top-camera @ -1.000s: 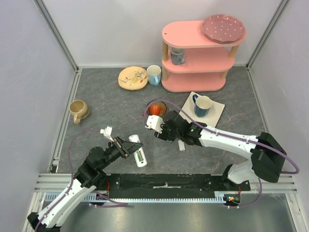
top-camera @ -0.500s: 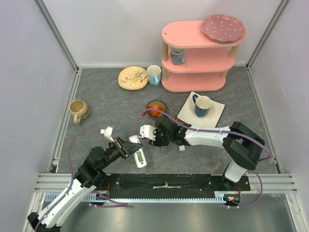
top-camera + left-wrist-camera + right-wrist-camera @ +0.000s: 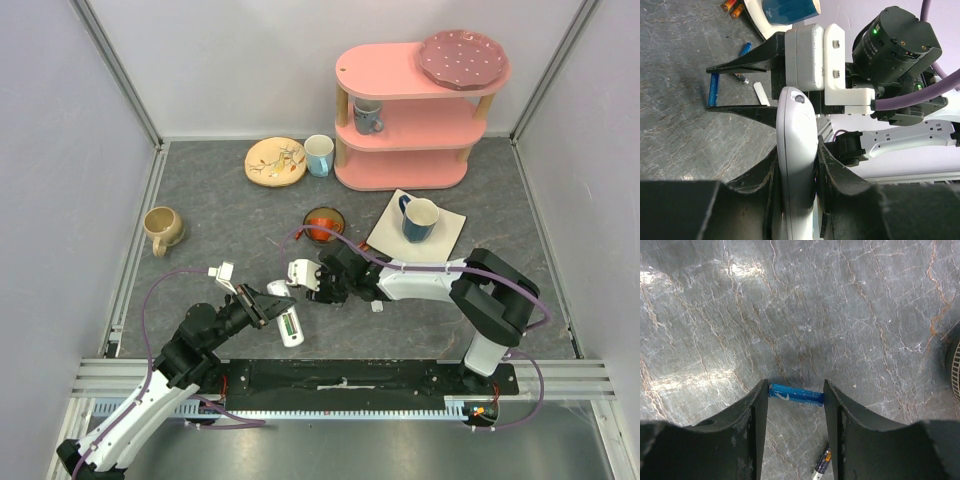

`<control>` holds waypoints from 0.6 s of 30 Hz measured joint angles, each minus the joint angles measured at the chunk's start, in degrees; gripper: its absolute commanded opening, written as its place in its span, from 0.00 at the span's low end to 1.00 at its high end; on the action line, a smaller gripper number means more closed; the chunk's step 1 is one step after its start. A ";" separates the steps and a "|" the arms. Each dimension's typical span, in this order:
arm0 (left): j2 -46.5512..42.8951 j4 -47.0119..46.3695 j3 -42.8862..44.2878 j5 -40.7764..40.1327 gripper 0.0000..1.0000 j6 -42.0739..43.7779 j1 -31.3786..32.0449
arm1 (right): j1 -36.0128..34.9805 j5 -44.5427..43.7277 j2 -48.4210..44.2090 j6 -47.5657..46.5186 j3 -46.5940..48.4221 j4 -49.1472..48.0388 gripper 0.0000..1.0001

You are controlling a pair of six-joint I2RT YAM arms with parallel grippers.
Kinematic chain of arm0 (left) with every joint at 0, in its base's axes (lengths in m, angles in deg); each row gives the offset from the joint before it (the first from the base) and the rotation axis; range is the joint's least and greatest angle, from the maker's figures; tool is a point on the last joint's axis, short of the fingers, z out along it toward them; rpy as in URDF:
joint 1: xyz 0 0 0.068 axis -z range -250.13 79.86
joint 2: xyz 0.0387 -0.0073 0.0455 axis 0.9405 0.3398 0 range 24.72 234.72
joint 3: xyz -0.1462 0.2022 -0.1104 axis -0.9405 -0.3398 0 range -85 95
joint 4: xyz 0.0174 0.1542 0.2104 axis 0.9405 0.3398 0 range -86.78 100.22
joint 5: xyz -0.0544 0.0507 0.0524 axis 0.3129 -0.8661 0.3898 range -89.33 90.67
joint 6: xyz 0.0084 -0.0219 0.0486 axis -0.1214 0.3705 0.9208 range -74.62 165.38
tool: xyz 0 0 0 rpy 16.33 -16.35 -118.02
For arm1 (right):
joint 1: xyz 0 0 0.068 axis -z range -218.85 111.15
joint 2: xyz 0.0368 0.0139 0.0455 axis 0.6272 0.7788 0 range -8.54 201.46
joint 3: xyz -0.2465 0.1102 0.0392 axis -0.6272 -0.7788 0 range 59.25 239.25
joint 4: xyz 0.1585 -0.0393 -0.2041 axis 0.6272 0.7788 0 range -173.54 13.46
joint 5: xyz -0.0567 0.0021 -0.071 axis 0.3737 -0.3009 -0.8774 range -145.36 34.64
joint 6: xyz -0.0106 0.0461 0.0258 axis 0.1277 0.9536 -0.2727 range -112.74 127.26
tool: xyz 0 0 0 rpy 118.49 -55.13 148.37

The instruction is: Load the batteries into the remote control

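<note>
The left gripper [image 3: 272, 303] is clamped on the remote [image 3: 795, 130], near the near edge of the table [image 3: 220, 220], left of its middle. Just beyond the remote's tip, the right gripper [image 3: 795, 387] pinches a blue battery [image 3: 796, 395] end to end between its fingertips, low over the table. A dark battery [image 3: 822, 466] lies loose nearby.

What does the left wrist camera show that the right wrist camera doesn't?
Left wrist only: the remote clamped in the left hand, the right hand from outside, and orange batteries. Right wrist only: a dark rim at the right edge. Both: the blue battery gripped end to end in the right hand.
</note>
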 measured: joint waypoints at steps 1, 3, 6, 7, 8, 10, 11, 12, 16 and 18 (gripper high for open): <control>0.00 0.00 0.00 0.00 0.02 0.00 0.00 | 0.04 -0.02 0.02 0.00 0.00 0.00 0.30; 0.00 0.00 0.02 0.00 0.02 0.00 0.00 | 0.15 -0.20 0.02 0.15 -0.04 -0.04 0.36; 0.00 0.00 0.00 0.00 0.02 0.00 0.00 | 0.15 -0.59 0.02 0.61 -0.20 -0.24 0.44; 0.00 0.00 0.02 0.00 0.02 -0.02 0.00 | 0.15 -1.09 0.00 0.96 -0.33 -0.68 0.46; 0.00 0.00 0.02 0.00 0.02 -0.02 0.00 | 0.15 -1.40 -0.02 1.11 -0.42 -0.96 0.50; 0.00 0.00 0.02 0.00 0.02 -0.02 0.00 | 0.15 -1.90 -0.31 1.70 -0.52 -1.42 0.58; 0.00 0.00 0.02 -0.02 0.02 -0.02 0.00 | 0.15 -2.10 -0.57 2.05 -0.52 -1.73 0.61; 0.00 0.00 0.00 -0.02 0.02 -0.02 0.00 | 0.15 -2.29 -0.83 2.38 -0.52 -2.03 0.64; 0.00 0.00 0.02 -0.02 0.02 -0.02 0.00 | 0.15 -2.93 -1.95 3.04 -0.52 -2.62 0.73; 0.00 0.00 0.02 -0.02 0.02 -0.02 0.00 | 0.15 -3.23 -2.29 3.17 -0.52 -2.60 0.74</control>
